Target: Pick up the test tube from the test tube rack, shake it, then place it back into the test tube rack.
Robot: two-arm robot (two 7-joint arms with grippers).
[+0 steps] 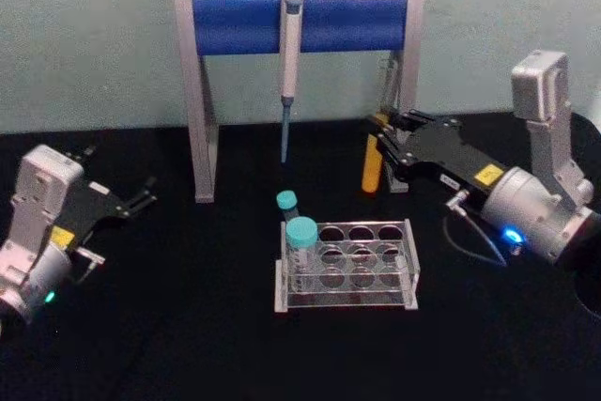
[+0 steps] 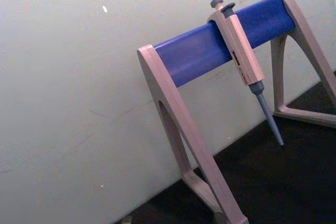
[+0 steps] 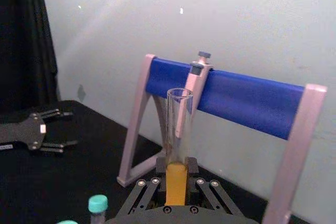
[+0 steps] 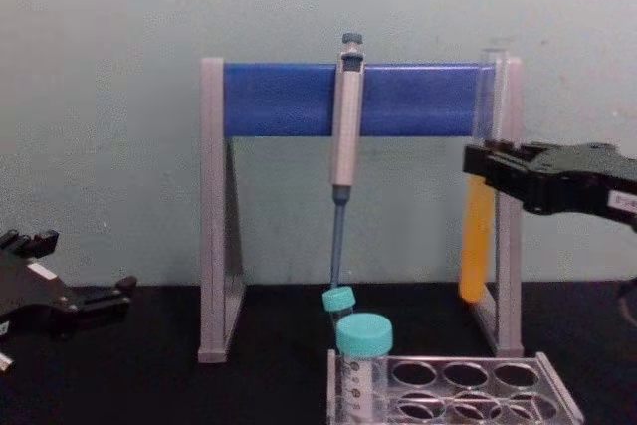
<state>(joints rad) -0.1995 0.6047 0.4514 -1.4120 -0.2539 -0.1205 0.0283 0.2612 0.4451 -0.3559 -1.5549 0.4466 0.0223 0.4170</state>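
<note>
Right end effector closed on the test tube, fingers pinched on the glass at about the top of the orange-yellow liquid, clear upper half standing above them. Tube upright, out of the test tube rack, held behind it and to its right, just in front of the right leg of the pipette stand.

From the chest: same end effector reaching in from the right edge, tube vertical, open mouth about level with the top of the stand's blue bar, rounded bottom clear of the black desk. From the right wrist: tube rising straight up between the fingers, liquid at the grip, bare glass above.

Rack low on the desk at centre, with two teal-capped tubes at its left side, one in front and one behind.

Pipette hanging from the middle of the bar, tip pointing down, off the desk. Same stand and pipette against the pale wall from the left wrist.

Left end effector low at the left side of the desk, well apart from the rack, fingers spread wide with nothing between them; likewise from the chest and, farther off, from the right wrist.
</note>
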